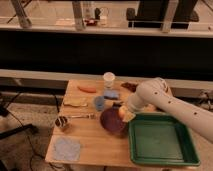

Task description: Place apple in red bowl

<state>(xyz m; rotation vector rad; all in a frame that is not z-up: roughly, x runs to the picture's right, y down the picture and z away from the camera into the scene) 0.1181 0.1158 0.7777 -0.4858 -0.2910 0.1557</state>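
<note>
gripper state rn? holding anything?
Gripper: at the right rim of the maroon dish, with the pale yellow apple at its tip. Whether it holds the apple cannot be told.

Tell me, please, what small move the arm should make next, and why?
Probably raise the gripper slightly and carry it toward the small orange-red bowl at the back of the table. A small pale yellow apple seems to be at the gripper, over the rim of the large dark maroon dish, which is the wrong container. The bowl sits behind it, partly hidden by the arm.
</note>
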